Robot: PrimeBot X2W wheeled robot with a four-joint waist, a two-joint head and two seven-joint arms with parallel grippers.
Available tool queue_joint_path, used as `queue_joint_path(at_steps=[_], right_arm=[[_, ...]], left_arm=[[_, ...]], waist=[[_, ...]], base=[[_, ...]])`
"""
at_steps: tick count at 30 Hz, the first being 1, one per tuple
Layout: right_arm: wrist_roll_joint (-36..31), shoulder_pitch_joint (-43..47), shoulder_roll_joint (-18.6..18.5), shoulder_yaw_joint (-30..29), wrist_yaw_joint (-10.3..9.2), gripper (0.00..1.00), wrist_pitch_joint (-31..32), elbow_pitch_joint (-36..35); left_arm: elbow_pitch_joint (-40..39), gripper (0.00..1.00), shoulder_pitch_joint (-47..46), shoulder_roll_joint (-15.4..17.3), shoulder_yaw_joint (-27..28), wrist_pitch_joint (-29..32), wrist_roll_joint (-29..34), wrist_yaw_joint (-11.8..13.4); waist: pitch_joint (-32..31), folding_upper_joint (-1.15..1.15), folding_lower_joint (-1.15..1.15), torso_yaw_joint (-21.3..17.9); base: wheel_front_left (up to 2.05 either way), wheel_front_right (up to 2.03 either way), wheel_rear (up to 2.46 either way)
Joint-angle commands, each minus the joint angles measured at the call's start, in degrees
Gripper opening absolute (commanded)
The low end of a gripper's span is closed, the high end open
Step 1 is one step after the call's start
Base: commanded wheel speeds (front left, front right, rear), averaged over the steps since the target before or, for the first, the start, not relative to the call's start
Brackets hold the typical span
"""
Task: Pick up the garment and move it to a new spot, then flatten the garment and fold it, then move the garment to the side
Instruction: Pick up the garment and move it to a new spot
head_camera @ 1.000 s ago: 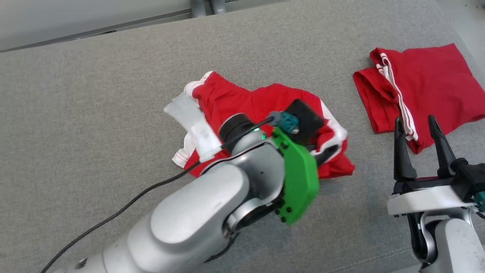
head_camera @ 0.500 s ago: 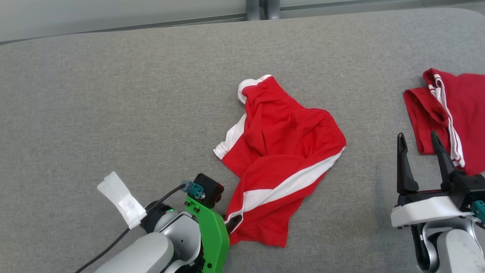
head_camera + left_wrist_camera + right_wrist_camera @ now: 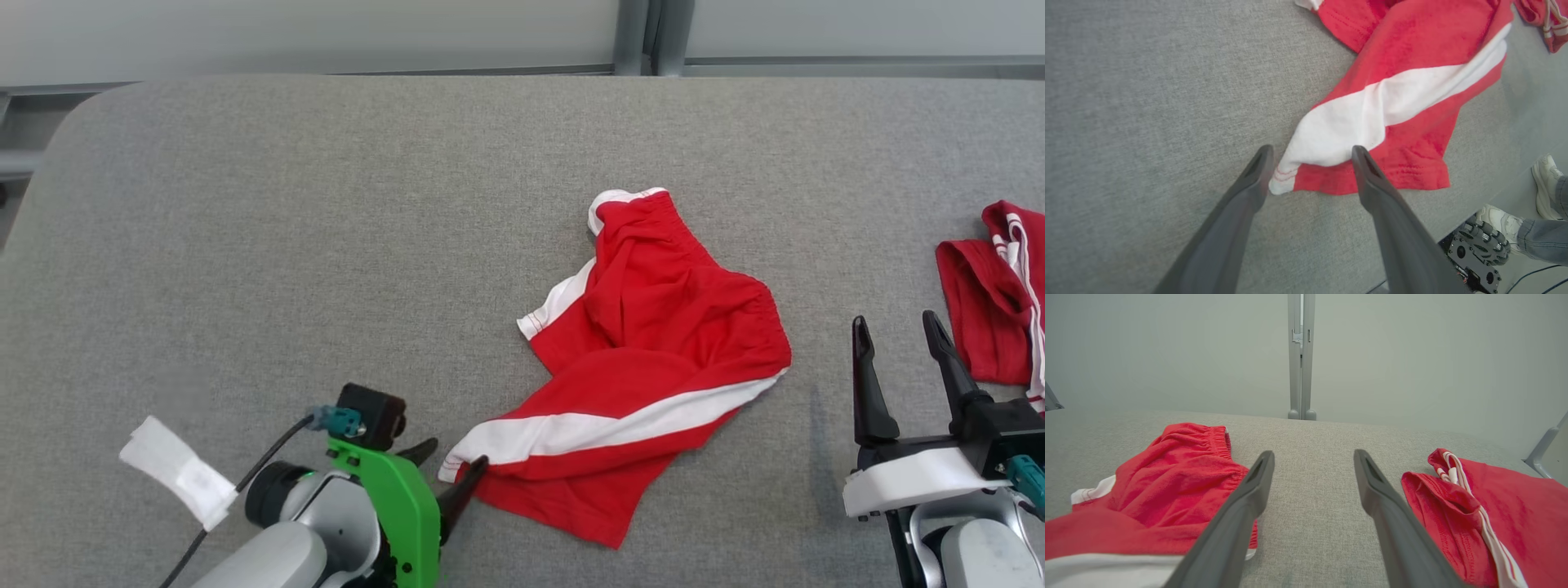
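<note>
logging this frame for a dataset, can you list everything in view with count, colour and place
garment: one, red with a white band, crumpled mid-surface
folded garment: one, red with white stripes, right edge of the head view
surface: one, grey fabric, under both garments
post: one, grey, behind the far edge
shoes: two, white, a person's, on the floor in the left wrist view
wheel: one, black, beside the shoes
left gripper: one, dark fingers, open, either side of the garment's near white corner
right gripper: one, dark fingers, open, between the two garments

silver arm (image 3: 277, 562) | green bracket (image 3: 398, 508) | black cable (image 3: 280, 438) | dark claw fingers (image 3: 867, 384)
</note>
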Motion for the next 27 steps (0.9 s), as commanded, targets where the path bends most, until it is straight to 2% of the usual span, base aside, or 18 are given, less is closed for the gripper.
queue_joint_path(at_steps=[1,4,5,10,16,20,22,27], right_arm=[[-0.3,0.9,-0.2,-0.1,-0.06,1.0,-0.2,-0.2],[-0.6,1.8,-0.2,-0.2,-0.06,1.0,-0.2,-0.6],[-0.6,1.8,-0.2,-0.2,-0.06,1.0,-0.2,-0.6],[-1.0,4.2,-0.2,-0.6,-0.06,1.0,-0.2,-1.5],[-0.8,8.1,-0.2,-1.4,-0.07,1.0,-0.2,-1.9],[-0.4,10.0,-0.2,-2.0,-0.06,1.0,-0.2,-2.3],[-0.4,10.6,-0.2,-1.9,-0.06,1.0,-0.2,-2.3],[0.0,12.3,-0.2,-2.0,-0.06,1.0,-0.2,-1.8]], left_arm=[[0.2,1.0,1.4,1.1,0.9,-1.3,0.4,1.0],[0.4,1.0,3.8,1.7,3.3,-5.2,-0.1,3.3],[0.4,1.0,3.8,1.7,3.3,-5.2,-0.1,3.3],[0.1,1.0,8.5,2.9,7.9,-13.2,-0.4,7.5],[-1.0,1.0,13.6,3.3,11.9,-23.5,1.4,10.9],[-0.5,1.0,16.5,3.6,13.2,-29.1,2.5,12.0],[-0.5,1.0,17.7,3.0,13.7,-31.4,2.8,11.8],[0.4,1.0,21.3,2.3,17.0,-34.6,8.9,11.0]], waist=[[-0.8,0.38,0.0,0.5],[-1.4,0.38,0.0,0.5],[-1.4,0.38,0.0,0.5],[-2.6,0.38,0.0,0.4],[-4.3,0.38,0.0,0.4],[-5.4,0.38,0.0,0.3],[-6.1,0.38,0.0,0.1],[-8.5,0.38,0.0,-0.4]], base=[[0.0,0.0,0.0],[0.0,0.0,0.0],[0.0,0.0,0.0],[0.0,0.0,0.0],[0.0,0.0,0.0],[0.0,0.0,0.0],[0.0,0.0,0.0],[0.0,0.0,0.0]])
